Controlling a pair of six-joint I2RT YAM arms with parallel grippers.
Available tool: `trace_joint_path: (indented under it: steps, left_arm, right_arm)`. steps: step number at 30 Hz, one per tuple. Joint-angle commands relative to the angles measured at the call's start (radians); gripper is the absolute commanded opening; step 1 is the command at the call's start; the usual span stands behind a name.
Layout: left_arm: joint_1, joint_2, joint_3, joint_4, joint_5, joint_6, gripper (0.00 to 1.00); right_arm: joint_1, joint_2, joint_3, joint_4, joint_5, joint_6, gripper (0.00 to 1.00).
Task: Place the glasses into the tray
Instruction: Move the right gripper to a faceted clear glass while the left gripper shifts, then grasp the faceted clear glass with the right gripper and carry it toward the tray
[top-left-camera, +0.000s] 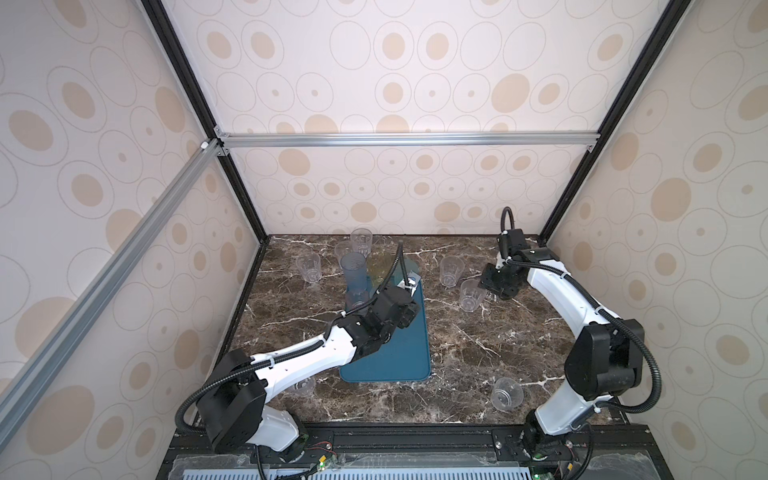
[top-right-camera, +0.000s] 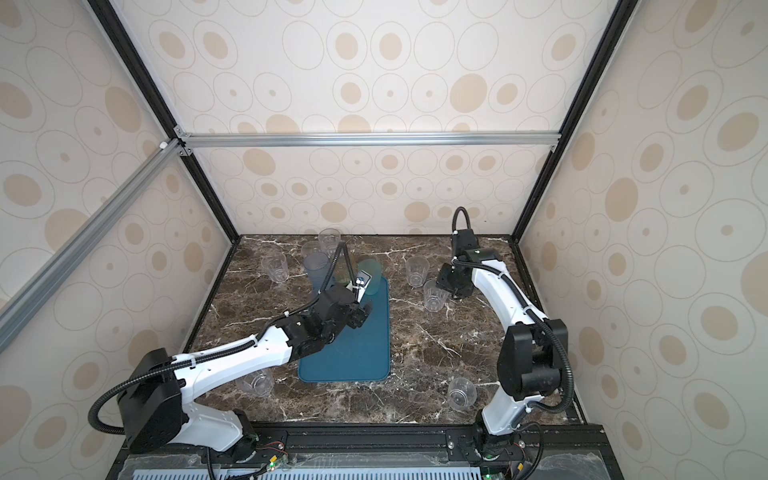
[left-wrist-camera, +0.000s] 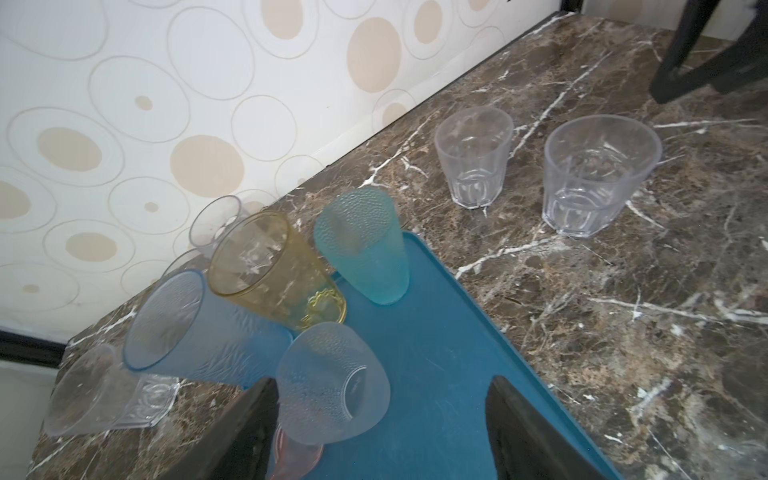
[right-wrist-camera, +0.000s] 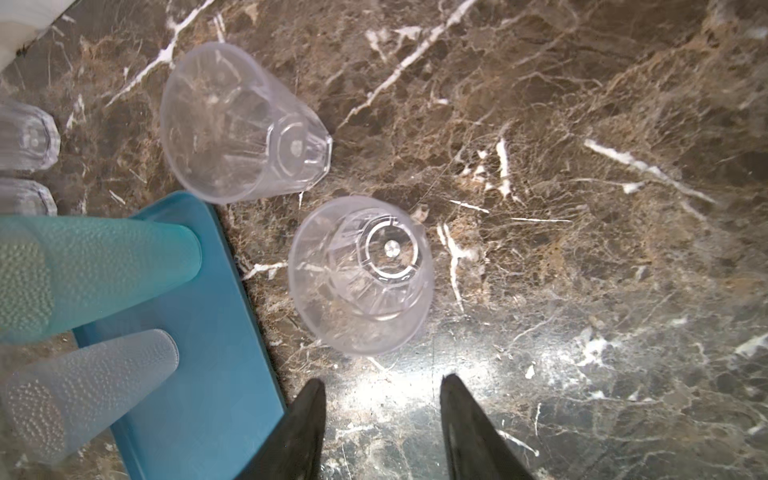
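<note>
Glasses (left-wrist-camera: 361, 245) crowd the far end of the tray (left-wrist-camera: 436, 332); others stand off it on the table (left-wrist-camera: 623, 332). Left gripper (left-wrist-camera: 382, 382) wide open, empty (a finger (left-wrist-camera: 249, 424) just beside the grey glass (left-wrist-camera: 332, 382)): swinging sideways could topple it. Right gripper (right-wrist-camera: 380, 382) partly open, empty, near a clear glass (right-wrist-camera: 361, 274).

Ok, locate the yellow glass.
In a top view the yellow glass stands left of centre at the tray's far end, between the frosted blue glass and the teal glass.
</note>
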Motion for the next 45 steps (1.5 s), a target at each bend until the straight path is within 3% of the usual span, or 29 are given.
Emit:
trace_joint_path:
  steps: [1, 12, 15, 28, 35, 45]
  left_arm:
    - [-0.028, 0.022, 0.058, 0.037, 0.017, 0.024, 0.78]
    - [-0.042, 0.023, 0.037, 0.030, -0.017, 0.025, 0.79]
    - [-0.043, 0.021, 0.033, 0.031, -0.024, 0.030, 0.78]
    - [-0.043, 0.001, -0.007, 0.056, -0.111, 0.117, 0.80]
    - [-0.028, -0.074, -0.038, 0.082, -0.156, 0.158, 0.81]
    - [0.095, -0.264, -0.142, 0.005, -0.186, 0.137, 0.82]
  right_arm:
    - [-0.021, 0.038, -0.016, 0.069, -0.113, 0.006, 0.48]
    - [-0.038, 0.191, 0.005, 0.075, -0.075, -0.010, 0.38]
    - [-0.038, 0.221, 0.000, 0.087, -0.079, -0.014, 0.31]
    - [-0.004, 0.098, -0.033, -0.009, 0.061, -0.085, 0.06]
    - [0.143, 0.010, 0.032, -0.100, 0.117, -0.069, 0.02]
    - [0.433, 0.079, 0.133, -0.136, 0.108, 0.012, 0.02]
